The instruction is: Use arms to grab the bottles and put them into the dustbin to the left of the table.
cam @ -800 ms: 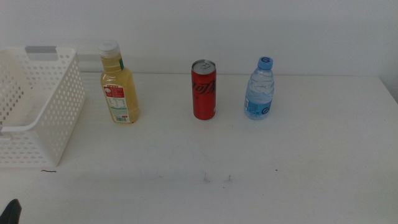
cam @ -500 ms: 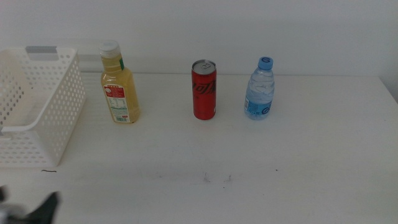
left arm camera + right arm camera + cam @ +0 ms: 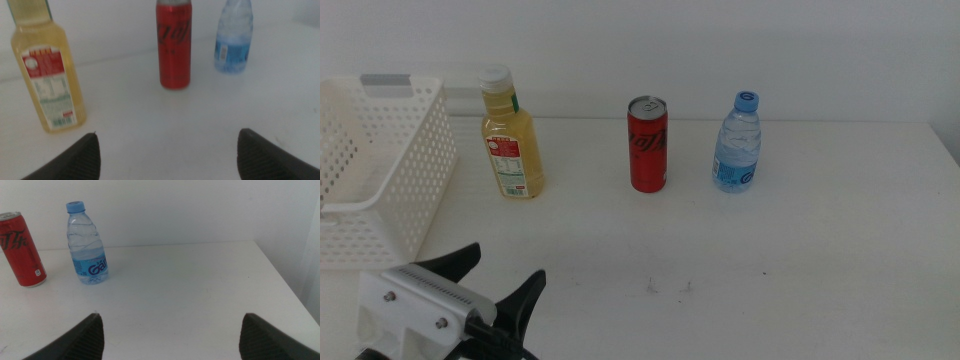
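Three bottles stand upright in a row at the back of the table (image 3: 800,250): a yellow juice bottle (image 3: 512,137) with a white cap, a red soda can (image 3: 648,144) and a clear water bottle (image 3: 738,143) with a blue cap. My left gripper (image 3: 505,272) is open near the front left edge, well short of the juice bottle (image 3: 47,75); the can (image 3: 174,42) and water bottle (image 3: 232,35) lie beyond it. My right gripper (image 3: 170,317) is open with nothing between its jaws; its wrist view shows the water bottle (image 3: 86,243) and can (image 3: 22,250). The white dustbin (image 3: 380,170) stands at the left.
The white tabletop carries a few tiny dark marks (image 3: 665,287) near the front centre. A white wall rises behind the bottles. The table's right edge shows in the right wrist view.
My left arm has come up into the middle view from the bottom left corner, its open jaws now over the front left of the table. The bottles have not moved.
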